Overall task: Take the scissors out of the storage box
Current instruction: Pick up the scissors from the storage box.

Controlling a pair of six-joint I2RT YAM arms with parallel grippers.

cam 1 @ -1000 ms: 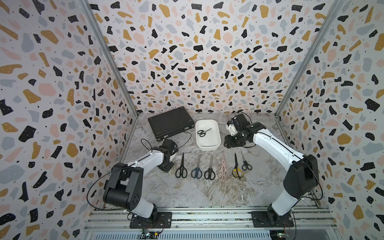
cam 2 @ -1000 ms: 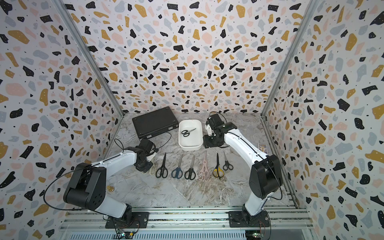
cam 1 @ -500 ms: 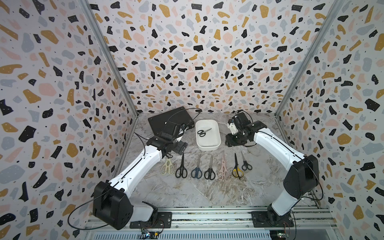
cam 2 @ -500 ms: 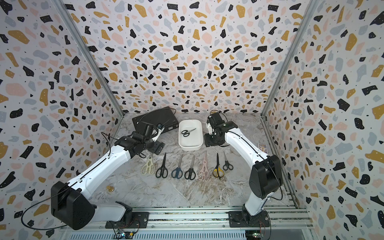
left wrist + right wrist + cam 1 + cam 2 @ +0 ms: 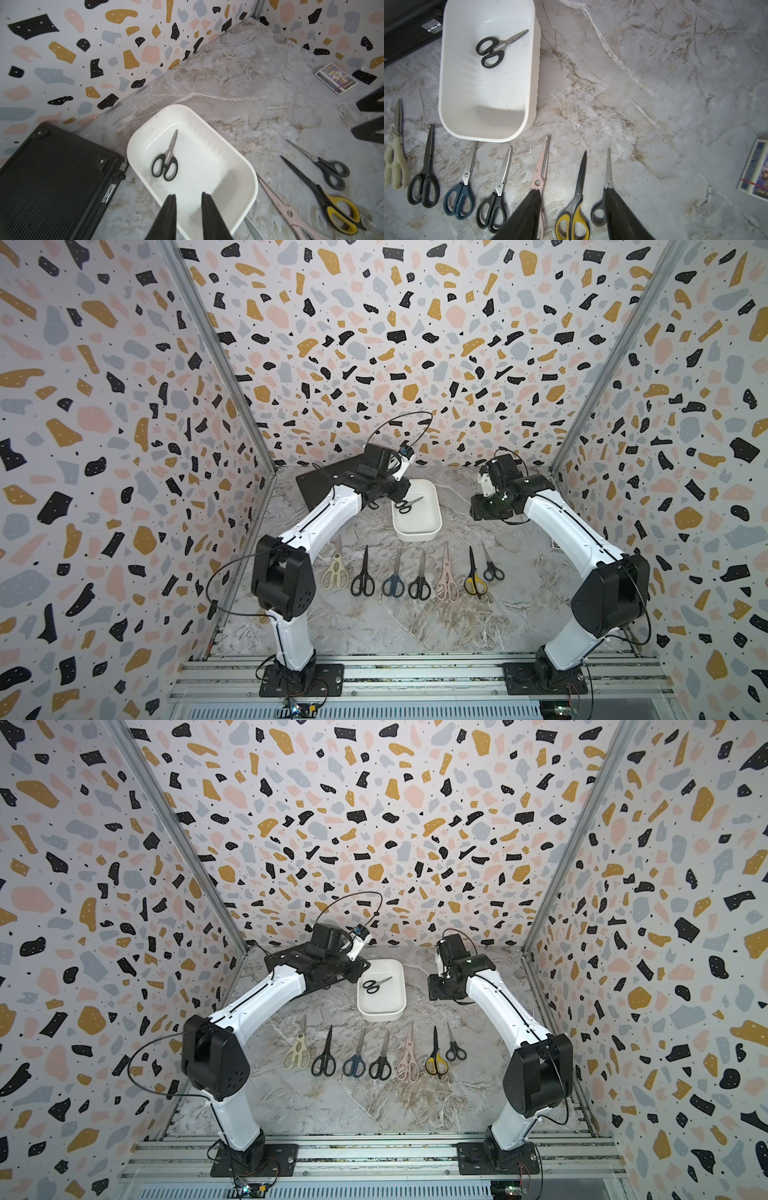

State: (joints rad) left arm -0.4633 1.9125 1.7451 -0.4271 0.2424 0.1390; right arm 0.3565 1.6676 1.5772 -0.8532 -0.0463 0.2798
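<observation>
Steel-bladed small black-handled scissors [image 5: 166, 162], lying flat inside the storage box [image 5: 247, 199]. Judged light, rigid, thin, likely slippery on smooth plastic; best pinched across the handle loops. My left gripper [image 5: 188, 209] hovers above, fingers narrowly apart, empty; right gripper [image 5: 572, 209] parted, idle.

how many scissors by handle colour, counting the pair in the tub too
black: 3, one in the storage box, two in the table row
cream: 1
blue: 1
pink: 1
yellow-and-black: 1
grey: 1
total: 8 pairs, 7 out on the table and 1 left in the box
</observation>
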